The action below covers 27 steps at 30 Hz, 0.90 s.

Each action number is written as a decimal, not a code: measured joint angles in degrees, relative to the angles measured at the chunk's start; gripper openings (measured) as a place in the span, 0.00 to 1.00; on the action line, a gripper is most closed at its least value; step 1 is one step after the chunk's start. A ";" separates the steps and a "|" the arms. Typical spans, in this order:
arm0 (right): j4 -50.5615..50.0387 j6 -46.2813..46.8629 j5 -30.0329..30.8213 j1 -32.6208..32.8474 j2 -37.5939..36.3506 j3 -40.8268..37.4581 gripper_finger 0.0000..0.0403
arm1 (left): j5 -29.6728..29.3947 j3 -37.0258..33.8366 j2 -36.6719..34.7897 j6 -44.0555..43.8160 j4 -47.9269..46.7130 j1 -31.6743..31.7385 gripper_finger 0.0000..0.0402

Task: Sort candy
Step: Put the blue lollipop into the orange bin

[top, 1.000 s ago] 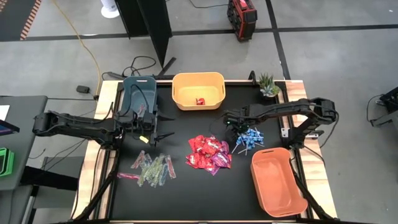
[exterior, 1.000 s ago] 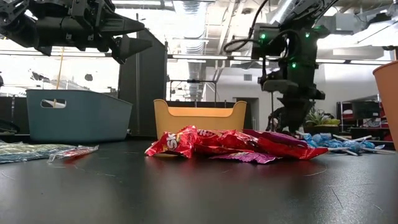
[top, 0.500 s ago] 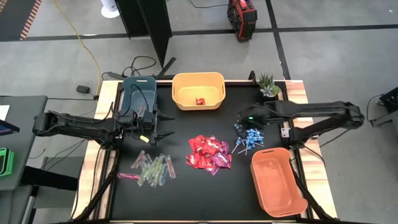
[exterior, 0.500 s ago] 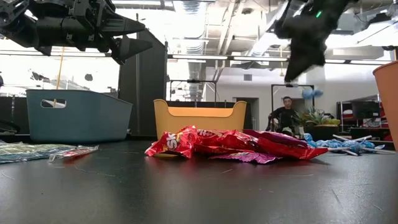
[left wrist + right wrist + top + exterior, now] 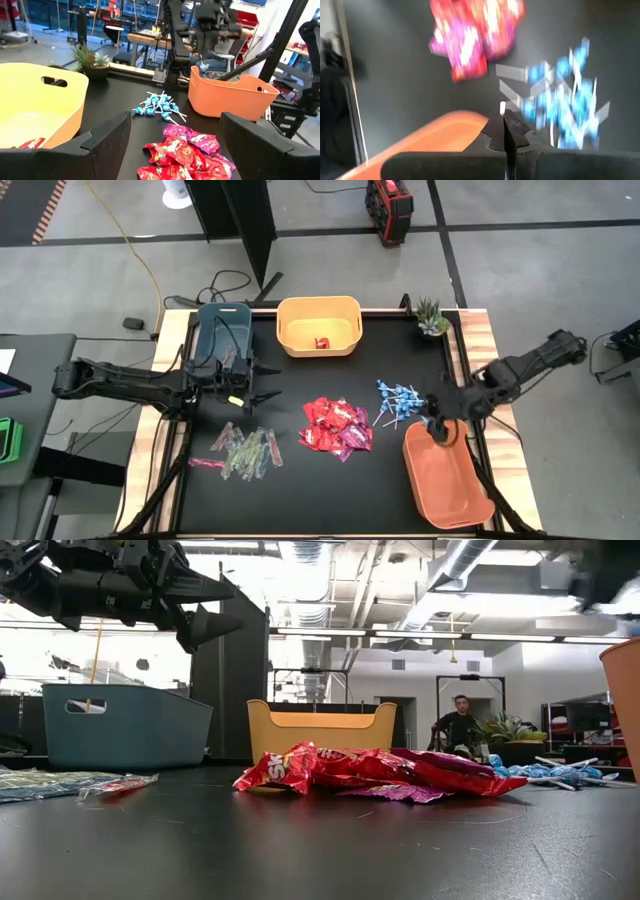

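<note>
Three candy heaps lie on the black table: red and magenta packets in the middle, blue lollipops to their right, green-pink stick packets at the left. My right gripper hovers over the far end of the orange bin, shut on one blue lollipop. My left gripper hangs open and empty in the air, between the blue bin and the stick packets. One red packet lies inside the yellow bin. My right gripper pinches a lollipop between its two shut fingers, pointing down from above. A short white stick end shows right at the fingertips. Seen from the left wrist, the blue head hangs just below the gripper, lifted clear above the orange bin's rim.
A small potted plant stands at the table's far right corner. Wooden edges frame the table on both sides. A person sits in the room far behind the table. Bare black tabletop lies along the near edge.
My right gripper rose from the lollipop heap with one lollipop and swung toward the table's right and near side, ending above the orange bin's far end. The lollipop came up clear of the heap. My left arm kept still.
</note>
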 joint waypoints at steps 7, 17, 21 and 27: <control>-2.68 18.20 0.03 12.86 4.53 -1.23 0.00 | -1.92 0.00 -0.01 -4.06 0.02 -0.28 0.75; -2.66 39.26 -0.28 20.55 15.03 -1.25 0.00 | -4.30 0.02 -0.01 -6.03 -1.95 -2.30 0.75; -2.63 45.25 -2.43 21.70 18.23 -1.25 0.00 | -4.28 0.04 -0.01 -6.70 -2.80 -3.50 0.75; -2.39 52.93 -5.04 22.14 22.01 -1.25 0.09 | -4.96 0.04 -0.01 -6.16 -3.45 -5.16 0.75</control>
